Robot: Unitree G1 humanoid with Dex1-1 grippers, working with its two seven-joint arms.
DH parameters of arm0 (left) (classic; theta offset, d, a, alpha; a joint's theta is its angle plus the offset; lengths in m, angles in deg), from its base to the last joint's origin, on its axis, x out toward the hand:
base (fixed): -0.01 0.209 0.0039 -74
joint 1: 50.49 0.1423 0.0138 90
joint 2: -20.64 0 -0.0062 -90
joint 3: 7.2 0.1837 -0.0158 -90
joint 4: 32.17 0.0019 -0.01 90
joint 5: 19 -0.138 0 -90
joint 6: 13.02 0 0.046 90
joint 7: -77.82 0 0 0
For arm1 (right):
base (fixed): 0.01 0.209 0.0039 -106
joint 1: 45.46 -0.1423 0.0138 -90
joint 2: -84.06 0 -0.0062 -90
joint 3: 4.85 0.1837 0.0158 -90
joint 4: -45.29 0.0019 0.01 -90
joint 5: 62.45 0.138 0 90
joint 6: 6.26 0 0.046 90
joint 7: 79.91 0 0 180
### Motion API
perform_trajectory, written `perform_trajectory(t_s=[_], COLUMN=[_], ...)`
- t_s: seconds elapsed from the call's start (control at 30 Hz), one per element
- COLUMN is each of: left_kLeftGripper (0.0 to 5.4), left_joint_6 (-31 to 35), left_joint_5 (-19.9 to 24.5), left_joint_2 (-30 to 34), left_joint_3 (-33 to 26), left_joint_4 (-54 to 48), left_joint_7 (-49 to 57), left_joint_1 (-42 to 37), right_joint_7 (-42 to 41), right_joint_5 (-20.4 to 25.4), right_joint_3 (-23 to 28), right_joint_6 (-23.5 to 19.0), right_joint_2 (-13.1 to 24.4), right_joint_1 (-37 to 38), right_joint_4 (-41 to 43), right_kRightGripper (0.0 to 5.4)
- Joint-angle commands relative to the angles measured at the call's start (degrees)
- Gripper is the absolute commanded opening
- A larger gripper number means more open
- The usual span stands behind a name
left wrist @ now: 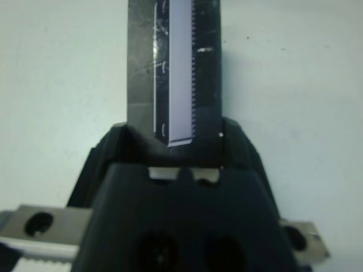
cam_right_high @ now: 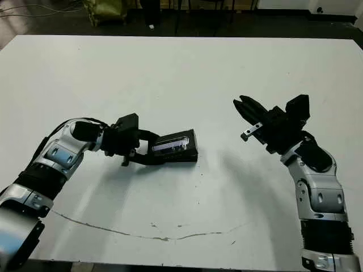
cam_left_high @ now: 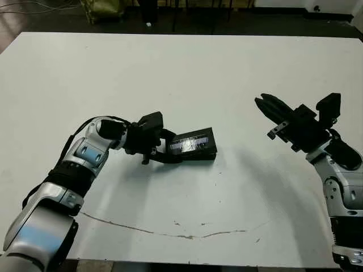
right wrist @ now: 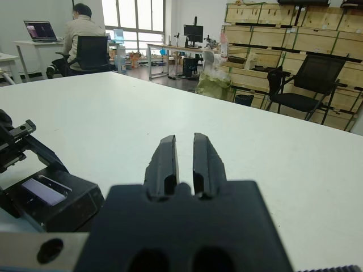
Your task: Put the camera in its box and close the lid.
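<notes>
- Lid (cam_left_high: pixel 193 143) with its shiny strip sits on the box (cam_left_high: pixel 199 153), near the middle of the table (cam_left_high: pixel 181 73); you cannot see the camera, so it is probably inside.
- Left gripper (cam_left_high: pixel 164 148) pinches the near end of the closed box.
- Right gripper (cam_left_high: pixel 266 106) hovers well apart, its fingers (right wrist: pixel 163 160) pressed together, holding nothing.
- Check, before you let go, that the lid lies flat and even on all edges.
- Open slowly, so that the box does not slide.
</notes>
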Motion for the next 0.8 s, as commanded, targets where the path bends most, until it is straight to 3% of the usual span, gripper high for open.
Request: perform_trajectory(t_s=[0.03, 0.5, 0.7, 0.8], left_kLeftGripper=[2.21, 2.13, 2.11, 2.71], left_joint_6=[1.5, 4.7, 7.0, 6.1], left_joint_5=[-4.2, -11.4, -10.9, -9.2], left_joint_2=[-2.5, -2.4, -2.2, -1.7], left_joint_3=[3.8, 9.3, 10.6, 10.4], left_joint_4=[0.7, -1.1, 0.0, 1.1], left_joint_7=[2.5, 3.0, -0.2, -3.8], left_joint_1=[0.5, -3.2, -4.3, -4.8], right_joint_7=[0.7, 0.5, 0.5, 1.3], right_joint_5=[-0.6, -0.4, -0.6, -1.2], right_joint_3=[-0.3, -0.2, -0.3, -0.4], right_joint_6=[-1.3, -1.2, -0.7, -1.2], right_joint_2=[0.3, 0.1, 0.0, 0.2], right_joint_1=[1.2, 1.4, 1.4, 1.7], right_joint_4=[0.4, 0.5, 0.3, 1.1], right_kRightGripper=[0.0, 0.0, 0.0, 0.0])
